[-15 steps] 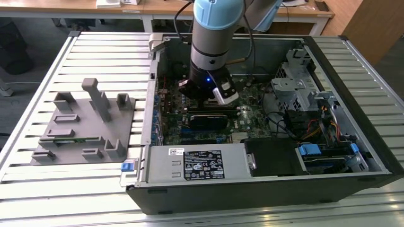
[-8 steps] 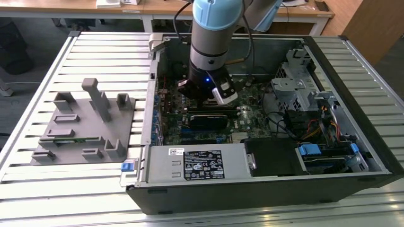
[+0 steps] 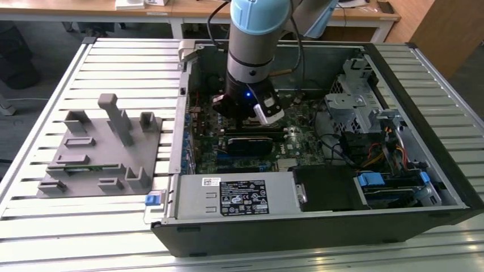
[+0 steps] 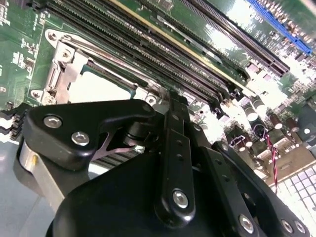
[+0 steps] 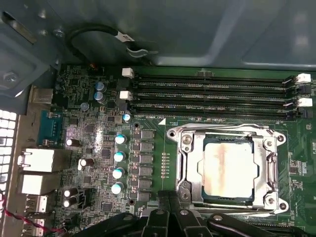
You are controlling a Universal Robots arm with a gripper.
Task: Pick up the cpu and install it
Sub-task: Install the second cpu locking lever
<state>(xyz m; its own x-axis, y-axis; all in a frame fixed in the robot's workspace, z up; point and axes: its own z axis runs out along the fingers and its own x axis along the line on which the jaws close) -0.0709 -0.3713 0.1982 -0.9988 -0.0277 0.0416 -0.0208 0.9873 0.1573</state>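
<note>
**CPU seated in the socket, hand poised above the motherboard**

The cpu (image 5: pixel 228 168) lies flat inside the metal socket frame (image 5: pixel 183 173) on the motherboard (image 5: pixel 98 148), its silver-grey top showing a faint smear; in the second wrist view it appears as a pale patch (image 4: pixel 101 88) beyond the linkage. The hand (image 3: pixel 253 116) hangs low inside the open computer case (image 3: pixel 423 73), just above the board and near the socket. Its fingers are closed; nothing visible sits between them.

To do this step well, I would judge that the chip must sit level and square in the frame with no corner riding up. Any contact from above should be straight down and light, because the socket contacts beneath are delicate. The memory slots (image 5: pixel 212 91) run close beside the frame, so sideways drift is best avoided.

The case holds the board, a silver-grey power supply with a labelled cover (image 3: pixel 238 195), and a metal cage (image 3: pixel 355 102) with cables. On the slatted worktop (image 3: pixel 113 62), to the exterior view's left, the grey fixture plate (image 3: pixel 98 153) stands well apart from the case; what its slots carry is too small to tell.
</note>
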